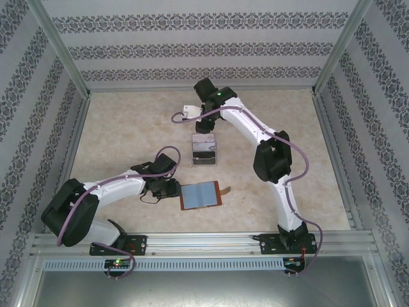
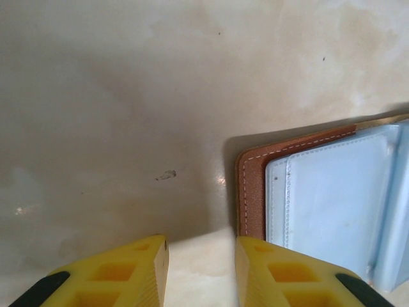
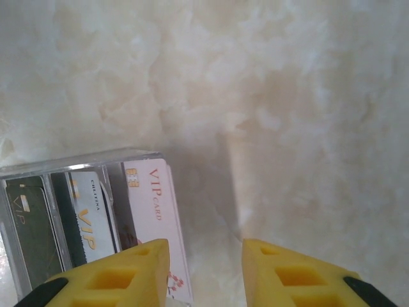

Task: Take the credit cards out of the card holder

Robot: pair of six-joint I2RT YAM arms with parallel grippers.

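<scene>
The card holder point(image 1: 201, 195) lies open on the table point(image 1: 128, 128), toward the near edge. A tray point(image 1: 205, 150) sits apart at its 12 o'clock, with the credit cards point(image 3: 153, 204) side by side in it. The left gripper point(image 1: 171, 190) is at the holder's 9 o'clock, and the right gripper point(image 1: 206, 126) is at the tray's 12 o'clock.

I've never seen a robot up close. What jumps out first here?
An open brown wallet lies front-centre, blue lining up, with the left gripper open at its edge. Beyond it, a clear tray holds VIP cards, with the right gripper open by its far end.
</scene>
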